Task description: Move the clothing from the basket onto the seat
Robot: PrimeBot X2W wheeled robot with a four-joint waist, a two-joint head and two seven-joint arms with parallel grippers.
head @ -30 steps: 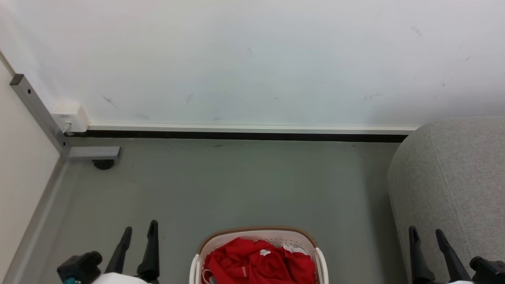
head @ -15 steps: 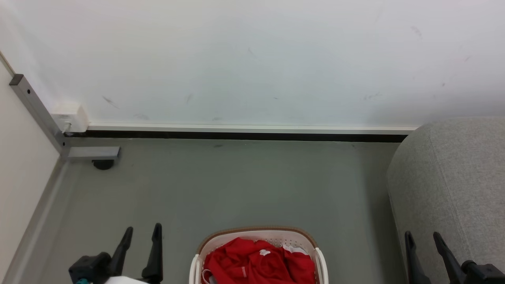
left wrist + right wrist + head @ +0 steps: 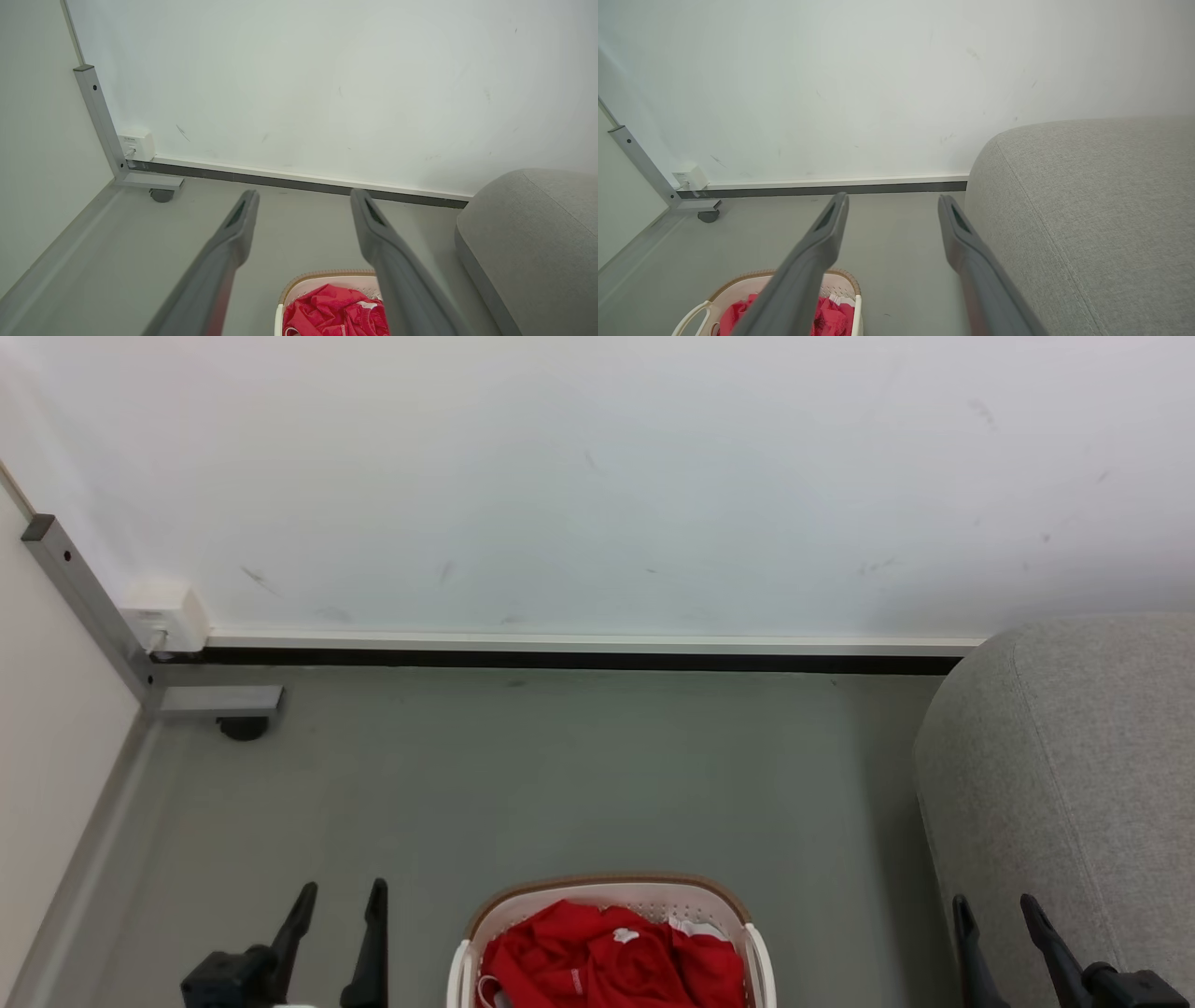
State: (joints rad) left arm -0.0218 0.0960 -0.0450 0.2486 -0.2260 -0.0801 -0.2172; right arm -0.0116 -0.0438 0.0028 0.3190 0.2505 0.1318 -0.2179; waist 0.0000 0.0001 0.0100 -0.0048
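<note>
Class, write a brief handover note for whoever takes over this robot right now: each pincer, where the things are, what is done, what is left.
Left pincer: open, empty, left of the basket.
Right pincer: open, empty, by the seat.
Clothing: heaped in the basket, which stands on the floor left of the seat.
Done: no clothing out yet.
Left: grasp the clothing, carry it onto the seat.

Inside basket [image 3: 611, 887] on floor [image 3: 560, 775]: clothing [image 3: 607, 961]; right of it, seat [image 3: 1074, 756]; behind, wall [image 3: 597, 476]; left hand [image 3: 343, 889] left of basket, right hand [image 3: 992, 901] beside seat.
</note>
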